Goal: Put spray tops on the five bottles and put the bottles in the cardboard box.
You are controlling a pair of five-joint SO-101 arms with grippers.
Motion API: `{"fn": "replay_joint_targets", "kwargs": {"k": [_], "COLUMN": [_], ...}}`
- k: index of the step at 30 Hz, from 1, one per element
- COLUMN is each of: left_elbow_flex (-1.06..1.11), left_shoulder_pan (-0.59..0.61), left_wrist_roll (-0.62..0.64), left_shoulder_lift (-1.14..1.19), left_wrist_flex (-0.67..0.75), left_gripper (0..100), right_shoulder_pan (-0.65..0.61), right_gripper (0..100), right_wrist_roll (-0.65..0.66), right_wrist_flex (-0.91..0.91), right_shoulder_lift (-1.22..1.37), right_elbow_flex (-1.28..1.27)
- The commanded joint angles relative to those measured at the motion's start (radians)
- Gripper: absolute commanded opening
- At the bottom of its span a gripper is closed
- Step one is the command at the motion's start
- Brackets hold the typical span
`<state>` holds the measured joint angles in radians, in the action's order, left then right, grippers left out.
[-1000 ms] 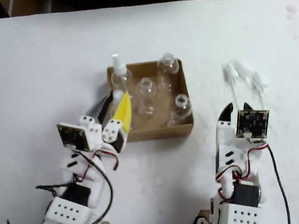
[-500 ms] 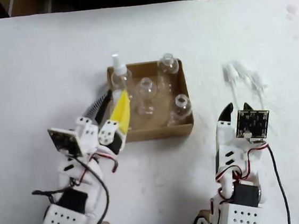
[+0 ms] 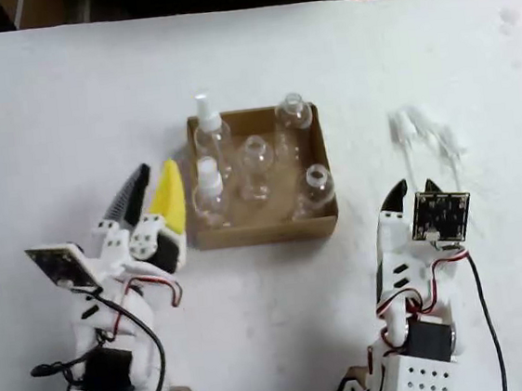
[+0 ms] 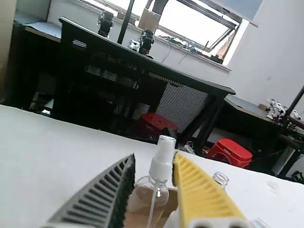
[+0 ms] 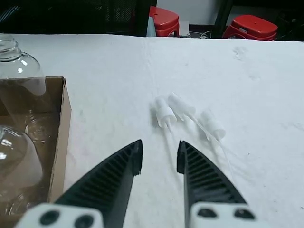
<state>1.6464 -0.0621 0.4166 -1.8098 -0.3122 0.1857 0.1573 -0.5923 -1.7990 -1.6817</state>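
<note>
The cardboard box (image 3: 330, 214) stands mid-table with several clear bottles in it. Two wear white spray tops: one at the back left (image 3: 208, 129) and one at the front left (image 3: 209, 192). The middle bottle (image 3: 255, 163), the back right bottle (image 3: 292, 117) and the front right bottle (image 3: 315, 188) have bare necks. My left gripper (image 3: 157, 169) is open just left of the box, holding nothing. In the left wrist view a topped bottle (image 4: 159, 176) shows between the dark and yellow fingers (image 4: 199, 197). My right gripper (image 3: 416, 185) (image 5: 159, 145) is open, near the loose spray tops (image 3: 423, 134) (image 5: 184, 111).
Bare white table lies to the left of the box and in front of it. The box wall (image 5: 61, 128) and two open bottles (image 5: 19, 61) sit beside the right gripper. The table's far edge runs along the back.
My left gripper has let go of the front left topped bottle and drawn back left, toward the table's front. The bottle stays upright in the box. The right arm has not moved.
</note>
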Motion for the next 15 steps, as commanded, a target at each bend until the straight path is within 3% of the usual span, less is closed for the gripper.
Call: {"fn": "replay_joint_targets", "kwargs": {"k": [1, 9, 15], "left_elbow_flex": [-0.081, -0.055, -0.052], "left_shoulder_pan": [0.104, 0.420, 0.443], "left_wrist_roll": [0.011, 0.009, 0.009], "left_shoulder_lift": [-0.015, -0.015, -0.015], "left_wrist_flex": [-0.012, -0.005, -0.005], "left_gripper": [12, 13, 13], "right_shoulder_pan": [-0.010, -0.012, -0.012], "right_gripper": [10.5, 10.6, 10.6], "right_wrist_roll": [0.000, 0.000, 0.000], "right_wrist_flex": [-0.005, -0.005, -0.005], "right_shoulder_lift": [0.002, 0.002, 0.002], "right_elbow_flex": [-0.009, -0.009, -0.009]}}
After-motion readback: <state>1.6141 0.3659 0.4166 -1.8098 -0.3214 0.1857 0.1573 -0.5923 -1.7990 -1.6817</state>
